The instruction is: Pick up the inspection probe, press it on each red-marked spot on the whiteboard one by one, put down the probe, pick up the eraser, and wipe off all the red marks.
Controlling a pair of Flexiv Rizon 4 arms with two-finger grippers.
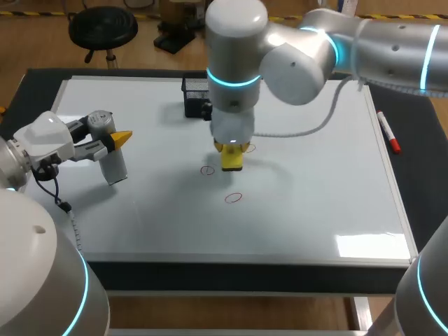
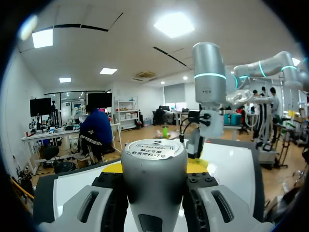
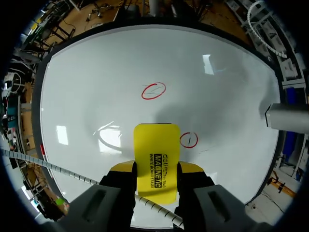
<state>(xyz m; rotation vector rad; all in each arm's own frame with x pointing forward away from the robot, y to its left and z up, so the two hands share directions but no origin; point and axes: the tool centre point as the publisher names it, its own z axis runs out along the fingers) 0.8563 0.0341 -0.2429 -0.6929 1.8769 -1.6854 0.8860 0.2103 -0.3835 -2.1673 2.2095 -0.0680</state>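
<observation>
Left tool (image 1: 112, 143): clamps probe (image 1: 114, 166) at whiteboard's (image 1: 315, 175) 9 o'clock.
Right tool (image 3: 155, 179): grips eraser (image 3: 156, 157) mid-board.
Red marks (image 1: 233, 198): at eraser's 6 and 8 o'clock.

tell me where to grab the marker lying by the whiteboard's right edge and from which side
Take the marker by its white barrel, about mid-length, clear of the red cap. Come straight down from above and close across its thin width. It lies flat beside the whiteboard frame and nearly parallel to it, so a low approach from the board side would probably hit the frame.
</observation>
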